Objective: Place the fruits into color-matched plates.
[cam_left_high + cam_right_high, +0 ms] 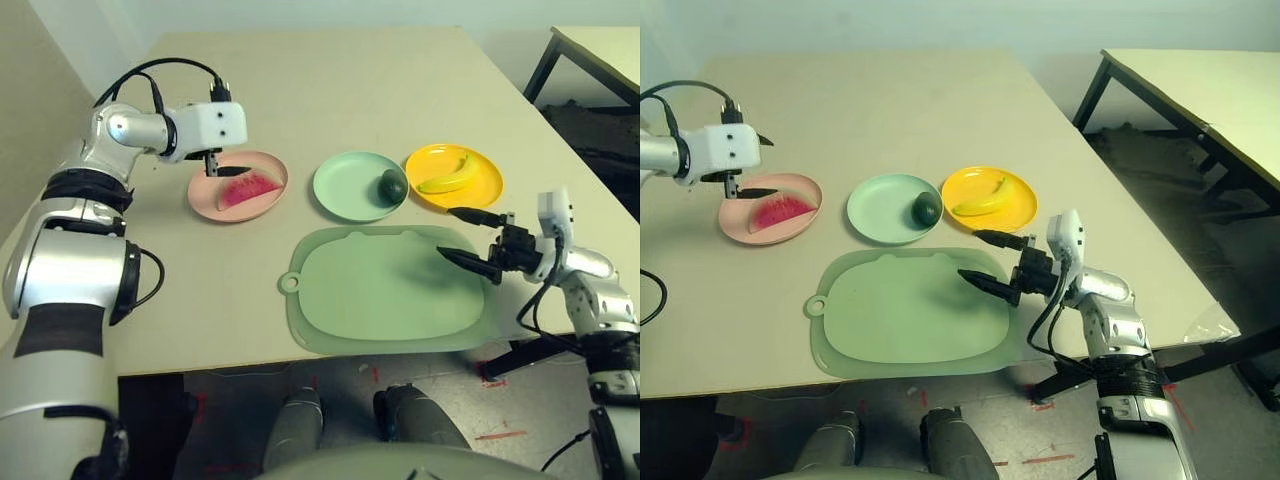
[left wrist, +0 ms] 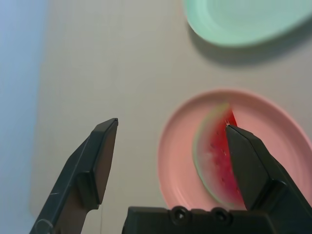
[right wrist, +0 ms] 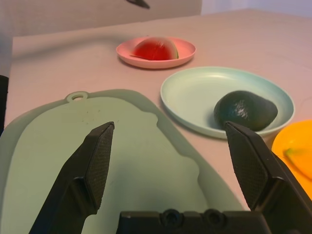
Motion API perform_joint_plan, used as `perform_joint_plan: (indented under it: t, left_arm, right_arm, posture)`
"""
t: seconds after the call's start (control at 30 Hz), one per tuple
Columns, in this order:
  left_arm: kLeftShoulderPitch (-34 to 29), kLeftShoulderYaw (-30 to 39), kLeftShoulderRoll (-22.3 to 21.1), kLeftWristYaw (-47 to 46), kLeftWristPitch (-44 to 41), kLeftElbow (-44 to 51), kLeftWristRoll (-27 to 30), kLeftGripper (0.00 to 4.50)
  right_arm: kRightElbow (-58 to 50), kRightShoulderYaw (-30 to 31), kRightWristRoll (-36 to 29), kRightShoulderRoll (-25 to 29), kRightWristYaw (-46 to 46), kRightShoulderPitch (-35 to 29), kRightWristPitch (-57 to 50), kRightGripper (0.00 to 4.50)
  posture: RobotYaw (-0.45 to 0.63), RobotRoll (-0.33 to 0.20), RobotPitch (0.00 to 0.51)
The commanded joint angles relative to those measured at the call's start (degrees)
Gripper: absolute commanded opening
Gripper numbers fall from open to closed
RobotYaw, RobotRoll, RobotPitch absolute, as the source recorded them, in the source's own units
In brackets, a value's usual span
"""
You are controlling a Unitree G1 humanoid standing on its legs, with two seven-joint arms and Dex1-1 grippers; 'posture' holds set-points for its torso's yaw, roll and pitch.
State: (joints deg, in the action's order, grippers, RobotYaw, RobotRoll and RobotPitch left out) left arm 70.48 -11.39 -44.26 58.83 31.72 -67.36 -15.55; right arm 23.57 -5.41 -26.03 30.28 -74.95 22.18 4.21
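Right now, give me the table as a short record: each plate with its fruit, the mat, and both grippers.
pink plate: holds the watermelon wedge
mint plate: holds the avocado, at its right side
yellow plate: holds the banana
cutting mat: nearer the robot than the plates
left gripper: open, over the pink plate, holding nothing
right gripper: open, over the cutting mat, holding nothing

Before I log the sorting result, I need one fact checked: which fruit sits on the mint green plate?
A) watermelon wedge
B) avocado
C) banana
B: the dark green avocado lies on the mint green plate, toward the side nearer the yellow plate.
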Motion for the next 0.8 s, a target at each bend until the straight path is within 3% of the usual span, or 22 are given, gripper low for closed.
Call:
perform_joint_plan:
  t: [0.03,0.2,0.37,0.6,0.8]
  left_arm:
    - [-1.99,5.30,0.82,0.26,-6.66,4.10,6.44,4.47]
    - [-10.18,14.94,3.35,-6.86,-20.89,17.30,16.49,4.47]
    - [-22.40,25.04,8.41,-21.67,-36.83,38.29,24.50,4.47]
    - [-41.48,30.79,15.22,-35.43,-48.42,65.52,28.09,4.47]
    - [-52.07,36.12,19.29,-42.44,-54.94,76.18,32.34,4.47]
  right_arm:
    - [2.63,-1.71,1.43,-0.26,3.86,1.42,1.61,4.50]
    - [5.32,-4.70,2.45,-0.96,13.02,4.26,2.76,4.50]
    - [7.40,-8.11,3.20,-0.62,22.57,5.82,2.17,4.50]
    - [13.18,-11.96,4.82,2.12,29.69,4.49,3.52,4.50]
    - [25.82,-13.22,7.52,4.76,32.77,6.99,9.19,4.50]
  posture:
    - [-0.02,0.000,0.065]
    - [-0.04,0.000,0.073]
    - [-0.03,0.000,0.083]
    - [0.01,0.000,0.107]
    - [0.04,0.000,0.126]
